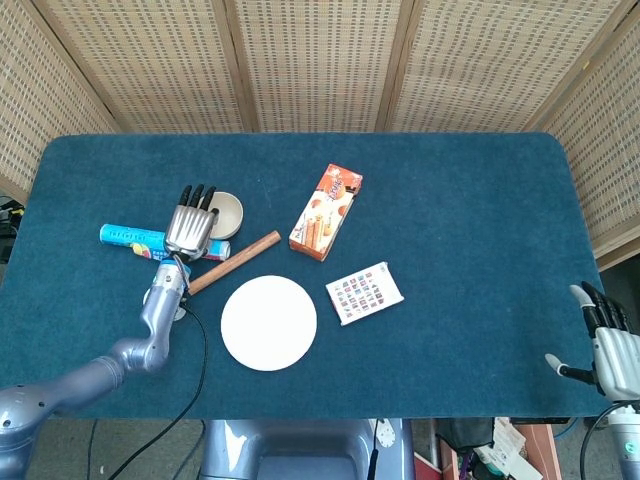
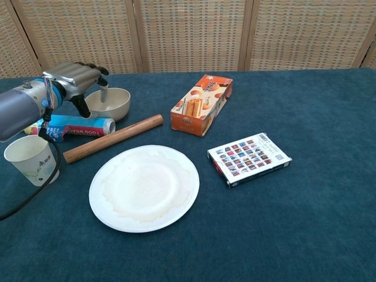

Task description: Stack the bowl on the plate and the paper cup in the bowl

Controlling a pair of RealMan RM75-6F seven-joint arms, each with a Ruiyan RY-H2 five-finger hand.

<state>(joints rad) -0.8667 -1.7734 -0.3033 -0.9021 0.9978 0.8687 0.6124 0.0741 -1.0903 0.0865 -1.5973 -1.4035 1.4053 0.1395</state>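
Note:
The beige bowl (image 1: pixel 230 210) (image 2: pixel 113 103) stands at the table's left. My left hand (image 1: pixel 192 228) (image 2: pixel 75 76) hovers at its left rim, fingers spread and holding nothing, with the index finger hanging over the bowl. The white plate (image 1: pixel 268 322) (image 2: pixel 144 188) lies bare toward the front. In the chest view the paper cup (image 2: pixel 32 160) stands upright at the far left; in the head view my left forearm mostly hides it. My right hand (image 1: pixel 608 348) hangs open beyond the table's front right corner.
A wooden rolling pin (image 1: pixel 233 263) (image 2: pixel 113 138) lies slanted between bowl and plate. A blue wrap roll (image 1: pixel 128 237) (image 2: pixel 76 126) lies left of the bowl, under my left hand. An orange snack box (image 1: pixel 326 211) (image 2: pixel 201 104) and a patterned card box (image 1: pixel 364 293) (image 2: pixel 249 158) sit right of the plate.

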